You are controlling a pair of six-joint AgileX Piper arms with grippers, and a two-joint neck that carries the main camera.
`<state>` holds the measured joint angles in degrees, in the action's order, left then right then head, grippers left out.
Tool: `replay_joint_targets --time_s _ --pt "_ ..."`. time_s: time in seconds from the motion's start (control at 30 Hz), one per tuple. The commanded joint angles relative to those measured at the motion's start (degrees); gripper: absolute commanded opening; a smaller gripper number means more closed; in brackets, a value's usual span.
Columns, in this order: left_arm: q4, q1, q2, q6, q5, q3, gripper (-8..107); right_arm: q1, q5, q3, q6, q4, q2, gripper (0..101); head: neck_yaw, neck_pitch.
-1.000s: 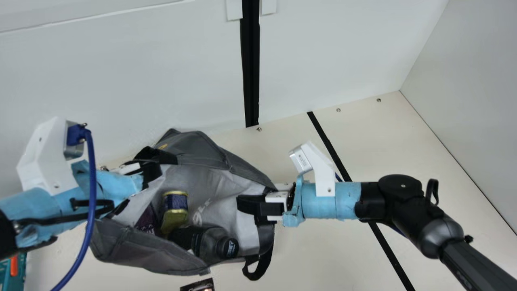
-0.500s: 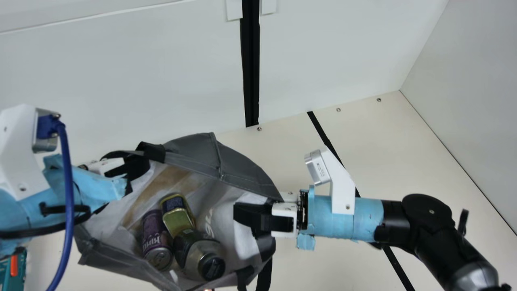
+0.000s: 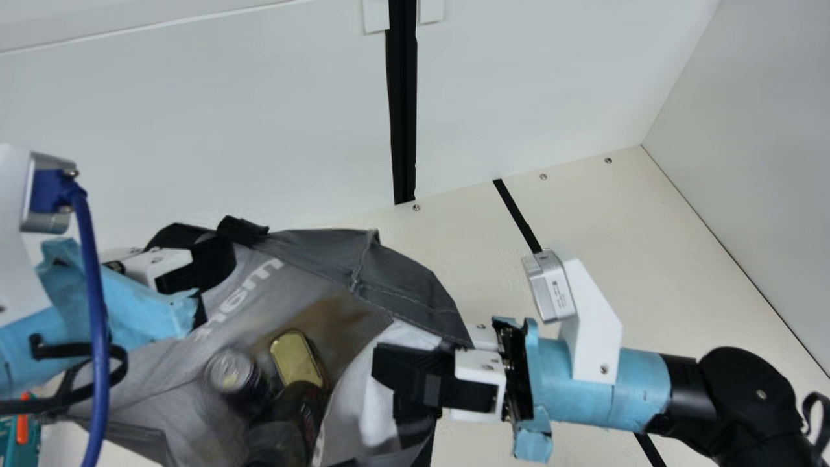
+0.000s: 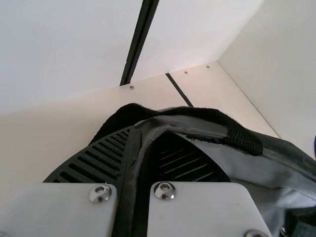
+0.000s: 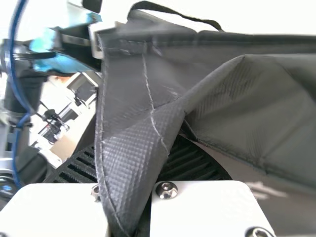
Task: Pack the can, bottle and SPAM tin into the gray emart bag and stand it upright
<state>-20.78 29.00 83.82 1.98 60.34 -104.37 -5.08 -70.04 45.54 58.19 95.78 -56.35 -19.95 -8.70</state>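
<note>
The gray bag (image 3: pixel 389 272) hangs wide-mouthed between both grippers in the main view. My left gripper (image 3: pixel 194 269) is at its left rim; in the left wrist view the left gripper (image 4: pixel 140 158) is shut on the bag's edge. My right gripper (image 3: pixel 421 376) holds the right rim; in the right wrist view, fabric runs between the fingers of the right gripper (image 5: pixel 148 165). Inside lie the SPAM tin (image 3: pixel 296 358), the can (image 3: pixel 235 376) to its left and the dark bottle (image 3: pixel 279 441) below them, partly blurred.
A white wall with a black vertical strip (image 3: pixel 403 117) stands behind the cream table (image 3: pixel 583 220). A teal and orange object (image 3: pixel 21 428) lies at the lower left. A blue cable (image 3: pixel 97 324) hangs beside the left arm.
Both grippers have moved apart with the bag's rim, the left one leftward, the right one right and up. The bag's mouth has widened and the things inside have shifted.
</note>
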Motion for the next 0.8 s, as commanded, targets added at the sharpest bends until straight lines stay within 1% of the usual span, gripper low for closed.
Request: replay_joint_targets --time_s 0.0,0.3,0.53,0.6,0.77 --pt "0.5 0.6 0.0 0.2 0.7 -1.6 -8 -0.1 0.1 0.5 -1.9 0.5 2.1 0 0.0 -1.3" --pt "2.8 3.7 0.2 1.3 5.3 -7.9 -8 -1.5 0.1 3.9 -8.3 0.5 8.7 0 0.0 -1.3" --pt "3.0 5.3 0.6 2.2 9.3 -12.3 -8 -3.4 0.1 7.9 -12.1 -1.6 12.2 0 0.0 -1.3" --pt "2.6 5.8 0.6 2.3 9.6 -12.2 -8 -4.4 0.1 9.3 -13.1 -3.2 12.7 0 0.0 -1.3" --pt "1.0 6.5 0.3 1.8 9.6 -10.2 -8 -6.3 0.1 12.9 -14.5 -8.2 12.7 0 0.0 -1.3"
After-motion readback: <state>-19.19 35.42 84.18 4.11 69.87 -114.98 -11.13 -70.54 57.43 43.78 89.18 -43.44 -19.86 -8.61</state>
